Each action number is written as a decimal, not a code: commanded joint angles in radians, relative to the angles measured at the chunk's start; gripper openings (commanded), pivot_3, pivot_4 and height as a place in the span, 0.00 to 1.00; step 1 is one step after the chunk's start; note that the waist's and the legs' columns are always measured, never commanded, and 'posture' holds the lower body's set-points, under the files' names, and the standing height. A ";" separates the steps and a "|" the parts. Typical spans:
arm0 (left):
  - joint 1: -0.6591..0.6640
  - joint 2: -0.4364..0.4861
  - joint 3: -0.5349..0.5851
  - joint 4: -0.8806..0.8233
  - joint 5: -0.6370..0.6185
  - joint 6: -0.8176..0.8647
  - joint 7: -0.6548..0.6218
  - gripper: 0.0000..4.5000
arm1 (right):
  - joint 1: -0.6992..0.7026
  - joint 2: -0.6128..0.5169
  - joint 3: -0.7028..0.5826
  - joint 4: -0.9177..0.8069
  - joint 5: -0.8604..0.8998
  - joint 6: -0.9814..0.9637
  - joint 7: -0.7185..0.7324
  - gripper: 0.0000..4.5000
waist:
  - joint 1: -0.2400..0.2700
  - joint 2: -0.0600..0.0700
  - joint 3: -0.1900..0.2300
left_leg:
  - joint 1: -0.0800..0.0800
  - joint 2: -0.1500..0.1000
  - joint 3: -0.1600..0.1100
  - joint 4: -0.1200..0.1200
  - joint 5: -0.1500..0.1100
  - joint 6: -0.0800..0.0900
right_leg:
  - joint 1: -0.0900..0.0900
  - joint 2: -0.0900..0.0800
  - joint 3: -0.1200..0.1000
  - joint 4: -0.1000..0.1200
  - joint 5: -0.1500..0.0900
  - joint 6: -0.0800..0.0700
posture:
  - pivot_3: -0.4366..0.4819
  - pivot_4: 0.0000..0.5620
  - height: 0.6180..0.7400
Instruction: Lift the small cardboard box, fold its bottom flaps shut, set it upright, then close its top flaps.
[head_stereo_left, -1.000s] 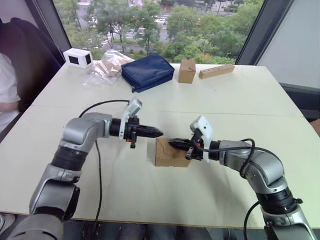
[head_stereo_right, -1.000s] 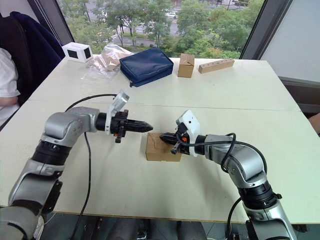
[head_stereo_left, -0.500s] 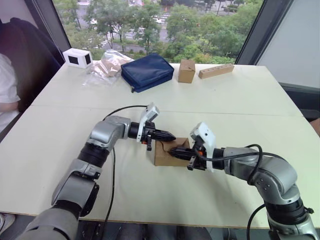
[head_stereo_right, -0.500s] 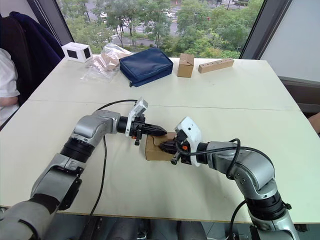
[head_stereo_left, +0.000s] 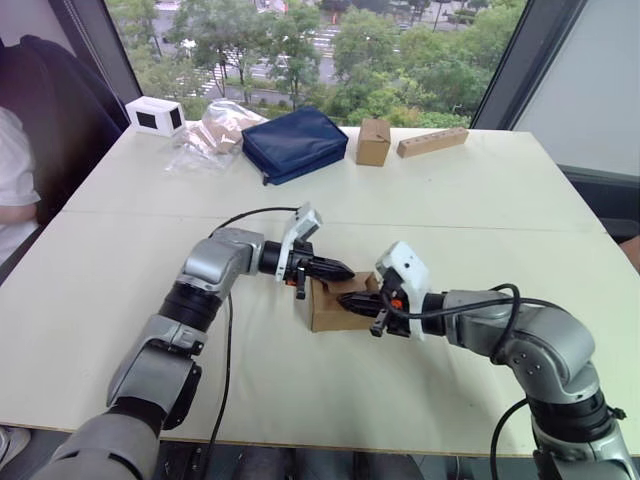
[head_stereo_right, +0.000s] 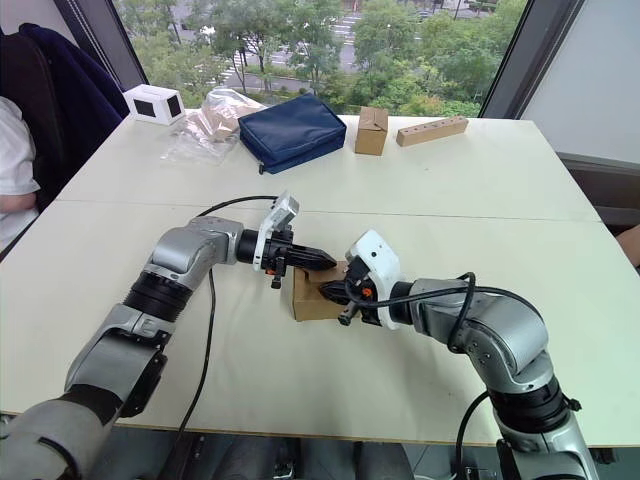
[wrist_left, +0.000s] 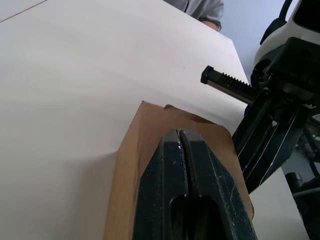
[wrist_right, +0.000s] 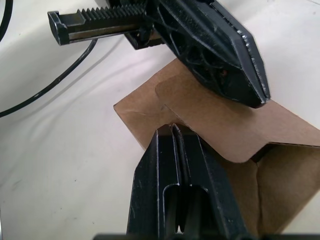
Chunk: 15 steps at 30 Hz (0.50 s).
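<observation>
Both pincers are clenched with nothing between their fingers: the left pincer (head_stereo_left: 340, 270) has its closed tips resting on the upper face of the small cardboard box (head_stereo_left: 335, 310), and the right pincer (head_stereo_left: 350, 300) presses its closed tips onto the same face from the opposite side. The box sits on the bench (head_stereo_left: 480, 200) near the middle of its front half, between the 2 arms, standing upright with its top flaps (wrist_right: 210, 120) being pushed down. In the right wrist view, 1 rounded flap lies over the others, yet a dark gap shows at the edge beside it, so the closure looks incomplete. My judgement is that the task is in its last step, closing the top. The risk lies in the pushing: closed tips have small contact, so they may slide off the smooth cardboard and let a flap spring up. Uneven pressure from the 2 sides could also skid or tip the light box across the bench, since nothing is gripping it. Pressing too hard might drive a flap down inside the carton. The blue pouch (head_stereo_left: 295, 143) and the other items sit well apart at the far edge.
</observation>
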 joint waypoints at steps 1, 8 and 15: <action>0.012 -0.006 -0.005 -0.030 0.013 -0.022 0.002 0.00 | -0.002 -0.021 -0.001 -0.035 0.020 -0.004 0.024 0.00 | 0.000 0.000 0.000 | 0.000 0.000 0.000 0.000 0.000 0.000 | 0.000 0.000 0.000 0.000 0.000 0.000 | 0.48 0.27 1.00; 0.016 -0.010 -0.004 -0.014 0.028 -0.034 0.002 0.00 | -0.010 -0.029 -0.021 -0.037 0.033 -0.006 0.036 0.00 | 0.000 0.000 0.000 | 0.000 0.000 0.000 0.000 0.000 0.000 | 0.000 0.000 0.000 0.000 0.000 0.000 | 0.48 0.27 1.00; 0.016 -0.012 0.001 -0.010 0.034 -0.038 0.002 0.00 | -0.019 -0.044 0.008 -0.003 -0.009 -0.031 0.038 0.00 | 0.000 0.000 0.000 | 0.000 0.000 0.000 0.000 0.000 0.000 | 0.000 0.000 0.000 0.000 0.000 0.000 | 0.48 0.27 1.00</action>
